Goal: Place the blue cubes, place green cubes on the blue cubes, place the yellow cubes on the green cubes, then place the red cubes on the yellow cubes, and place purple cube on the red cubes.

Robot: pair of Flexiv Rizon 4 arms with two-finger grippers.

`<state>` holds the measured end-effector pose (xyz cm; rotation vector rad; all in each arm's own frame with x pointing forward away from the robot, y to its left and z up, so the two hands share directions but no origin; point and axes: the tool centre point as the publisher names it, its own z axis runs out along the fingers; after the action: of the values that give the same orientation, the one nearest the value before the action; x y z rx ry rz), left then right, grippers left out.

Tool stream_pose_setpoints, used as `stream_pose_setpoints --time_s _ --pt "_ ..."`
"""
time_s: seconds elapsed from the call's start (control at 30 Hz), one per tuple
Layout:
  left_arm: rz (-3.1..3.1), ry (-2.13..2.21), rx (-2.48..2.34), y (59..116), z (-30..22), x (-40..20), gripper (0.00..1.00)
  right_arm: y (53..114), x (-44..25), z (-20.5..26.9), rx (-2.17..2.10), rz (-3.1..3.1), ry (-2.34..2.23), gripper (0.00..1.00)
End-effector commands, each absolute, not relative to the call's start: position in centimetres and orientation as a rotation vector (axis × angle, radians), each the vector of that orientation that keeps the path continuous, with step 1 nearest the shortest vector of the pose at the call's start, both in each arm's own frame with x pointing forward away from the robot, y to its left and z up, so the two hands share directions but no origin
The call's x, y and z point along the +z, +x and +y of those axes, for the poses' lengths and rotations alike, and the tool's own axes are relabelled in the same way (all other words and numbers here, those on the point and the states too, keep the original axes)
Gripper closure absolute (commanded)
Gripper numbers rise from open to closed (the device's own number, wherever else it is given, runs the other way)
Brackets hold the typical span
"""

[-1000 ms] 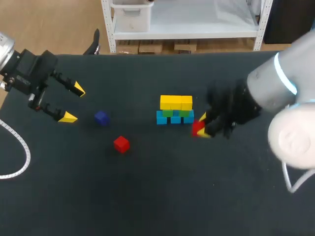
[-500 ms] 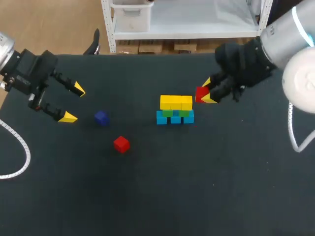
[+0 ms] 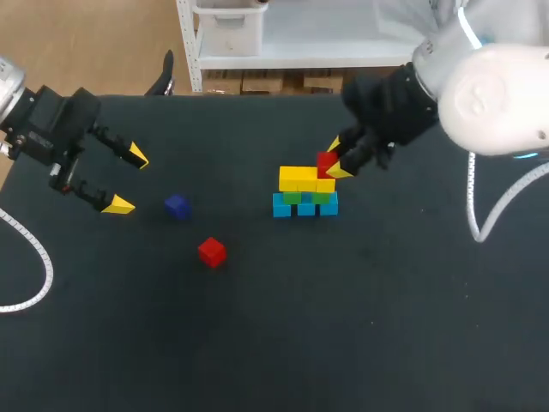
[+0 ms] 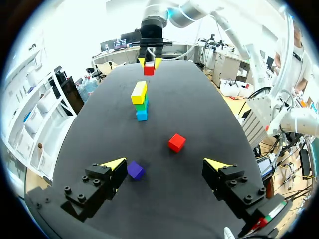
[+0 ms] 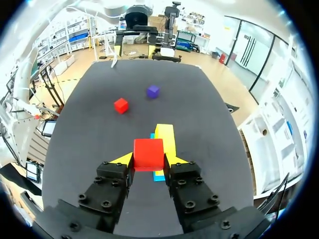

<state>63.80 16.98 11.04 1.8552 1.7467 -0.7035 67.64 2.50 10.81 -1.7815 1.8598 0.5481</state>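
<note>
Stack of cubes [image 3: 305,192] stands midway on the worktop [image 3: 386,300]; right gripper [image 3: 336,159] clamps a red cube [image 3: 326,162] above its right end, perhaps touching; left gripper [image 3: 128,180] gapes near the left edge.

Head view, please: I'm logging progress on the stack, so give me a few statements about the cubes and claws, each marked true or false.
The right claw is shut on a red cube. True.
The left claw holds the purple cube. False: it is open and empty; the purple cube lies on the table, apart from it.
The yellow cubes sit above the green cubes and blue cubes. True.
Both red cubes rest on the stack. False: one is in the right claw; the other red cube lies loose on the table.
</note>
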Motion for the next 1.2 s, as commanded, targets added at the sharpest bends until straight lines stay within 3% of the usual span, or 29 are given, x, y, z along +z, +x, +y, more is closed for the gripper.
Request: stream_pose_setpoints --time_s 0.03,1.2 --pt "1.741 1.856 -0.705 63.8 17.1 11.0 0.00 68.6 10.3 2.8 0.571 1.878 -1.784 1.00" --pt "1.741 1.856 -0.705 63.8 17.1 11.0 0.00 70.5 8.4 3.3 0.544 1.937 -1.730 1.00"
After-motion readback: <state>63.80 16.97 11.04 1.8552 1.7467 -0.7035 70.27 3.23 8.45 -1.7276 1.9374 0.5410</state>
